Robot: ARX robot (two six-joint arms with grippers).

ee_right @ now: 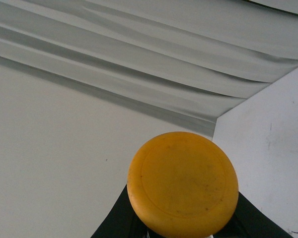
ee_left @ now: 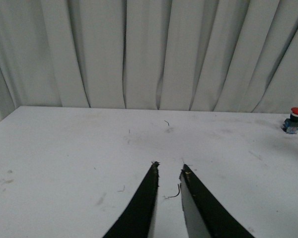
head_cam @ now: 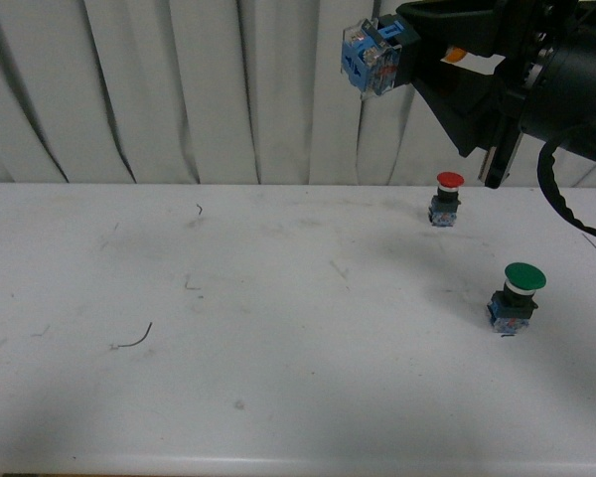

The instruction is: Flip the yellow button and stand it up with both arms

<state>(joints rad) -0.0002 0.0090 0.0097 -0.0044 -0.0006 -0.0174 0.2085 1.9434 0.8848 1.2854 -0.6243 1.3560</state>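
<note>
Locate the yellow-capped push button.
Front view, upper right: the yellow-capped push button with blue-and-clear base hangs in the black right hand, above the white table, up-left of the small red-capped button.

A red-capped button (head_cam: pixel 449 198) stands upright on the white desk (head_cam: pixel 278 378), right of centre in the front view, near the desk's far edge. A larger green-capped button (head_cam: pixel 518 296) stands at lower right, well apart from it. A thin curled wire scrap (head_cam: pixel 134 341) lies at lower left. A pleated white curtain (head_cam: pixel 179 89) fills the top.
</note>
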